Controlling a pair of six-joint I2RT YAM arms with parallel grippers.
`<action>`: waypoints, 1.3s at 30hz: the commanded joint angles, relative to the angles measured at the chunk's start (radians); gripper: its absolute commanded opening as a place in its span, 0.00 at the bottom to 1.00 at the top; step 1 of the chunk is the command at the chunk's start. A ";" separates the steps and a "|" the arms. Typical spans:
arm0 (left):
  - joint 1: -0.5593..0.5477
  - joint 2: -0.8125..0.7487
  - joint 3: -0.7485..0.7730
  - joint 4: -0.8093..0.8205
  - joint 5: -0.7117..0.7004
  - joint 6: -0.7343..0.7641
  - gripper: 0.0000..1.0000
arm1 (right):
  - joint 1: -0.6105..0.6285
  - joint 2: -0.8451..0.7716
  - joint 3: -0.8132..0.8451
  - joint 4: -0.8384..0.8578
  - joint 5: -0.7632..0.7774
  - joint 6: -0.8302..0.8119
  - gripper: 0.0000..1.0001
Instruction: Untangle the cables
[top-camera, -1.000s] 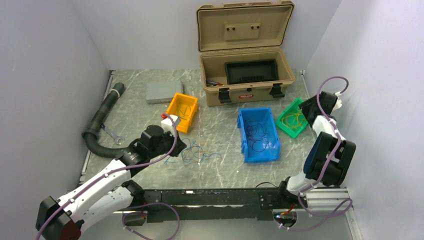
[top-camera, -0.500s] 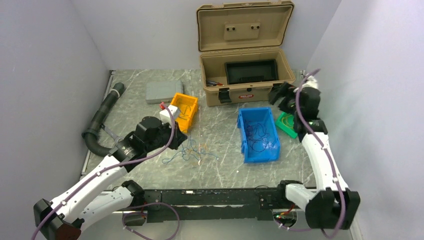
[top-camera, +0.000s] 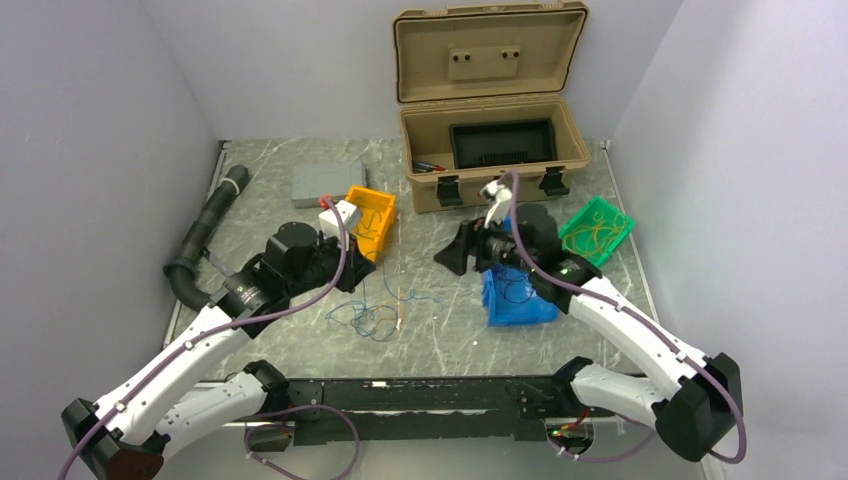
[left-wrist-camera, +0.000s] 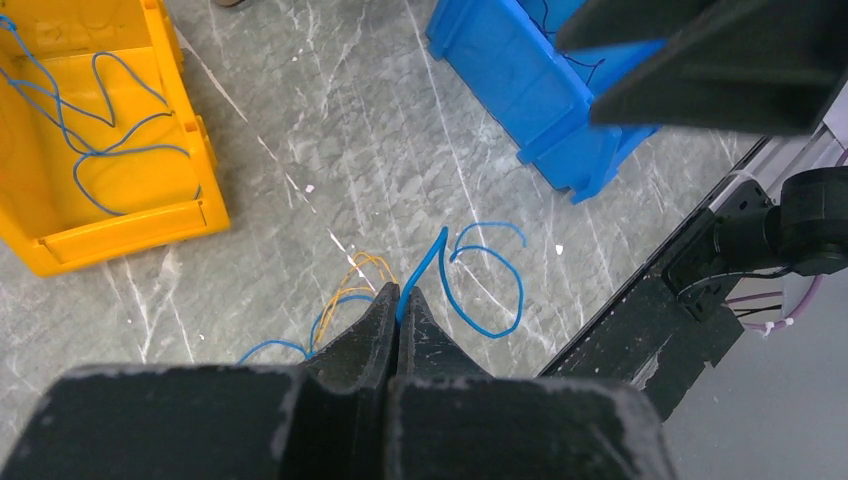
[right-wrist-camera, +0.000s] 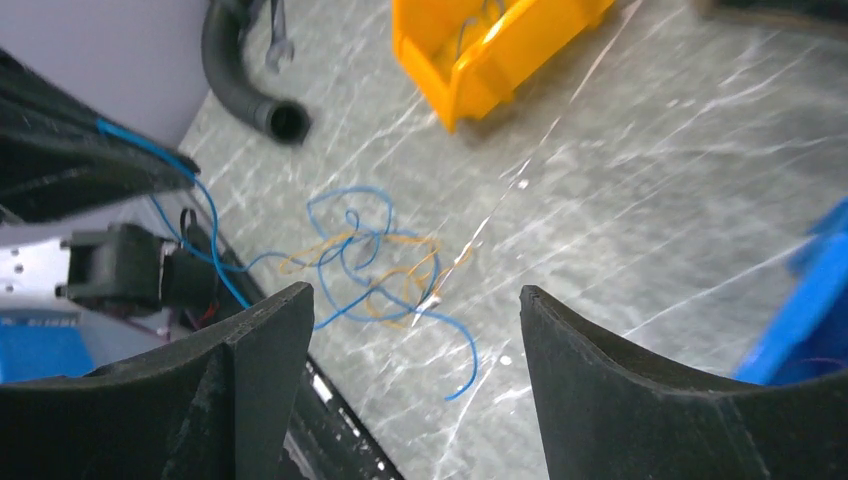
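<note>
The left end effector pinches one thin blue wire of the tangled blue-and-yellow cables, which lie on the marbled desk near the yellow plastic bin. This looks like the step of teasing one strand free. The right end effector, wide open to the right of that bin, likely must grip another strand next.

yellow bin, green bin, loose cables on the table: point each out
yellow bin (left-wrist-camera: 130, 228), left wrist view, front wall
green bin (top-camera: 618, 240), top external view, right wall
cables (right-wrist-camera: 375, 262), right wrist view, middle of tangle

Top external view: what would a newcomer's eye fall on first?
The open tan case at the back stands out, with the orange bin, blue bin and green bin before it. In the middle lies a tangle of cables; the left gripper is shut on one blue wire, the right gripper open.
</note>
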 joint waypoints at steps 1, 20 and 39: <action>-0.004 -0.017 0.009 0.002 -0.001 0.015 0.00 | 0.121 0.008 -0.037 0.088 0.131 0.040 0.77; -0.004 -0.034 -0.055 0.008 -0.073 -0.028 0.00 | 0.524 0.080 -0.208 0.203 0.612 0.347 0.73; -0.001 -0.035 -0.092 0.022 -0.105 -0.060 0.00 | 0.579 0.421 -0.173 0.437 0.512 0.379 0.57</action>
